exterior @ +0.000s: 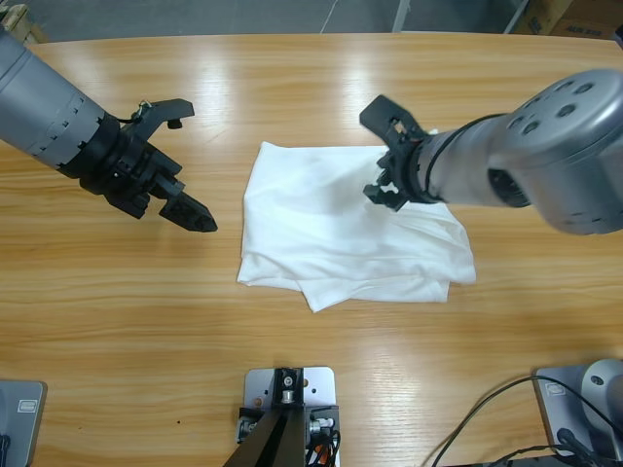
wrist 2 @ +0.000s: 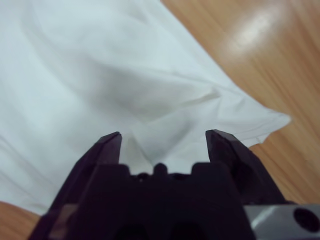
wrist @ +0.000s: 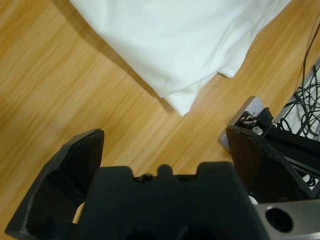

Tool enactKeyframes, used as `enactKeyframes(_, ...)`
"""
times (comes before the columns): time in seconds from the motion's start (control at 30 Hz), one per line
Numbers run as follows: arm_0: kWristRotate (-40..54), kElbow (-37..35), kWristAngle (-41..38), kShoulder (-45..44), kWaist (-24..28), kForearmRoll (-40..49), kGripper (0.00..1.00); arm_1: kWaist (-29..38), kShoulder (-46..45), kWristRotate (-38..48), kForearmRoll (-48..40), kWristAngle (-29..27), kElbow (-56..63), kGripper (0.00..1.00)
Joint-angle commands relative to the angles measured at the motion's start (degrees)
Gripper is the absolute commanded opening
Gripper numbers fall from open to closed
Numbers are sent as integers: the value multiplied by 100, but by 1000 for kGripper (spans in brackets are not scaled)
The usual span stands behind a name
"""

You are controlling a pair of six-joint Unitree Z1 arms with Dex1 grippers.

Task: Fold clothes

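**White T-shirt folded mid-table, both grippers free of it**

High view: no lettering or label can be read on the T-shirt (exterior: 341, 229); a cardboard box (exterior: 574, 17) past the table's far edge carries dark print too small to read. The shirt lies in the middle of the wooden table (exterior: 292, 88), folded into a rough, thick rectangle with layered edges at its near corner. The left gripper (exterior: 182, 165) hangs over bare wood just beside the shirt's left edge, jaws spread wide and empty. The right gripper (exterior: 391, 156) hovers over the shirt's upper right part, jaws apart. Black cables (exterior: 506, 418) trail at the near right.

Left wrist view: the jaws stand wide apart over wood; the shirt's doubled corner (wrist: 187, 97) lies beyond them, cables (wrist: 302, 95) at right.

Right wrist view: parted jaws hold nothing; softly creased white cloth (wrist 2: 100, 90) fills the view beneath them.
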Motion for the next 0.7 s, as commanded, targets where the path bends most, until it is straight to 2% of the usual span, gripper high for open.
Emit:
enactKeyframes(0.03,-159,346,131,-160,18,-61,950,132,665,257,-79,-121,71,509)
enactKeyframes(0.13,-168,408,152,-169,18,-70,950,132,832,333,-72,-128,29,497)
enactKeyframes(0.17,-168,420,152,-169,18,-70,950,132,894,349,-69,-167,1,392)
enactKeyframes(0.23,-169,447,152,-188,18,-70,950,132,941,349,7,-239,-80,275)
enactKeyframes(0.27,-176,461,157,-198,18,-70,950,132,941,349,95,-309,-133,149)
enactKeyframes(0.33,-182,494,161,-211,18,-73,950,132,910,342,309,-372,-226,88)
enactKeyframes(0.37,-201,520,161,-216,18,-94,950,132,890,296,390,-471,-242,6)
enactKeyframes(0.7,-328,805,152,-307,18,-328,950,31,504,-112,924,-1058,-421,0)
